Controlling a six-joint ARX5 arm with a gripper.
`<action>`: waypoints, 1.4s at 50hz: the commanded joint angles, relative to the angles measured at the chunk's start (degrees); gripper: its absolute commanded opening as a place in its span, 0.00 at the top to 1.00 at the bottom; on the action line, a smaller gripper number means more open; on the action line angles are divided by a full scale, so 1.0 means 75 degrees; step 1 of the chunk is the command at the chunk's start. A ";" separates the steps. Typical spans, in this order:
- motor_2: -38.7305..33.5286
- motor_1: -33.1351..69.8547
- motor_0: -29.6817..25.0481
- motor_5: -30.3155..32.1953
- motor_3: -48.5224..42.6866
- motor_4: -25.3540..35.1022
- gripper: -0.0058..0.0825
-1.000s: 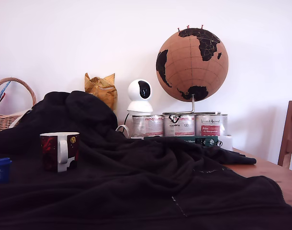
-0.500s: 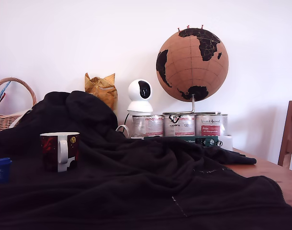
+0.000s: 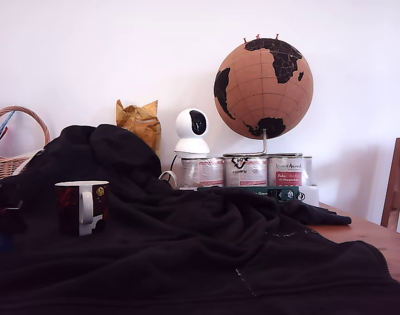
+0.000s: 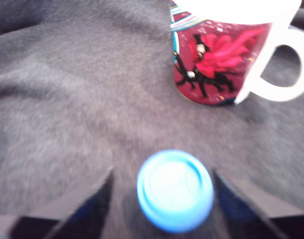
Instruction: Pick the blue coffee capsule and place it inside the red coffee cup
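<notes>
The blue coffee capsule stands on the dark blanket, seen from above in the wrist view as a round light-blue top. My gripper is open around it, one dark finger on each side, neither clearly touching. The red coffee cup, dark red with a dancer pattern and a white handle, stands upright just beyond the capsule. In the exterior view the cup is at the left, and the gripper shows as a dark shape at the left edge, covering the capsule.
A black blanket covers most of the table. Behind it stand three silver tins, a cork globe, a white camera and a wicker basket. A wooden chair is at the exterior view's right.
The gripper has come into the exterior view at the left edge and now hides the blue capsule, which was plainly visible in both earlier frames. The cup has not moved.
</notes>
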 commanded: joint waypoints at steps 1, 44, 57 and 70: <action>0.0090 0.0035 -0.0012 0.0038 0.0032 0.0017 0.76; 0.2512 0.0032 -0.0729 -0.0425 -0.0052 0.0125 0.83; 0.2975 0.0119 -0.1221 -0.0358 -0.0487 0.0012 0.82; 0.2984 0.0452 -0.1204 -0.0364 -0.0819 -0.0184 0.26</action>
